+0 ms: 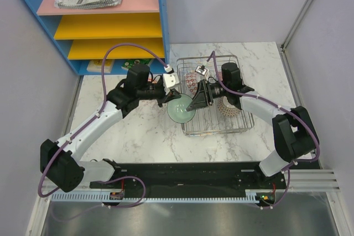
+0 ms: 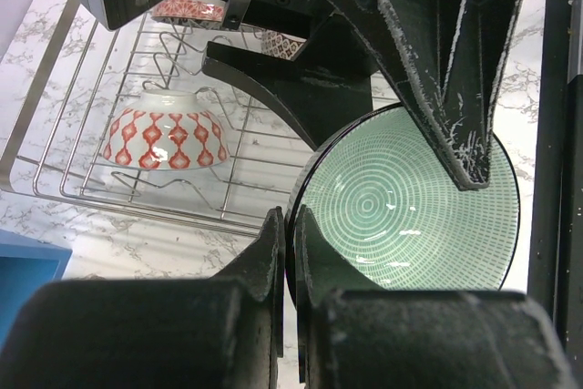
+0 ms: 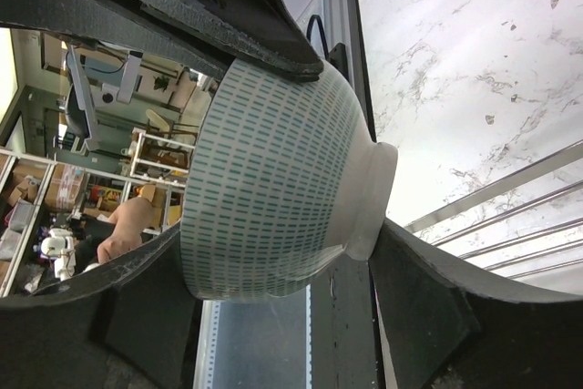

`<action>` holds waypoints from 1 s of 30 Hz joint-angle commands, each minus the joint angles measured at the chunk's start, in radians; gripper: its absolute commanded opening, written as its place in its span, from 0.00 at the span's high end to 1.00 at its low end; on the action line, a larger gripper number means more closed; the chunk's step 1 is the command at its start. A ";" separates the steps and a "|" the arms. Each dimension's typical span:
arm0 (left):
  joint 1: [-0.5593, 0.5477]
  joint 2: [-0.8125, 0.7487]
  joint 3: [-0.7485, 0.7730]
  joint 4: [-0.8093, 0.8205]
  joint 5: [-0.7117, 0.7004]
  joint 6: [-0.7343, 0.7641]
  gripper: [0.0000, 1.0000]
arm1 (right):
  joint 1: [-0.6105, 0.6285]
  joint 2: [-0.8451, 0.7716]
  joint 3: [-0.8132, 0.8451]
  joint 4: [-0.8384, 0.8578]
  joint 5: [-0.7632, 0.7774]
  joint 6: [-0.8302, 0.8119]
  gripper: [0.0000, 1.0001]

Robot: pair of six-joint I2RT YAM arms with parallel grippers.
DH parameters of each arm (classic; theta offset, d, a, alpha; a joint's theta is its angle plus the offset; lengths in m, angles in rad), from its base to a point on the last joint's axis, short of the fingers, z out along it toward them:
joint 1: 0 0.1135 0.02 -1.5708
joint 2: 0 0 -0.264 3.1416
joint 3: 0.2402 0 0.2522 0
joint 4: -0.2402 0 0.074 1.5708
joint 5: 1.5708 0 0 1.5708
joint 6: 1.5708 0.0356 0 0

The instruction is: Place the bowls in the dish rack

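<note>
A pale green bowl point(image 1: 180, 109) hangs tilted on its side just off the left edge of the dish rack point(image 1: 243, 121). My left gripper point(image 2: 290, 225) is shut on the bowl's point(image 2: 410, 198) dark rim. My right gripper point(image 3: 278, 243) reaches in from the rack side, open wide, with its fingers on either side of the same bowl point(image 3: 273, 179). One finger point(image 3: 410, 271) lies against the bowl's foot and the other is close to the rim. A red-and-white bowl point(image 2: 164, 129) stands on its side in the rack point(image 2: 55, 70). Another patterned bowl point(image 1: 227, 108) lies in the rack under the right arm.
A blue shelf unit point(image 1: 105, 26) with yellow and pink boards stands at the back left, with a booklet and a red object on top. The rack takes up the right middle of the marble table point(image 1: 127, 131). A black rail runs along the near edge.
</note>
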 commanded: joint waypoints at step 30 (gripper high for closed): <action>0.000 0.000 0.002 0.078 0.032 -0.005 0.15 | -0.023 -0.048 -0.008 0.087 0.075 0.015 1.00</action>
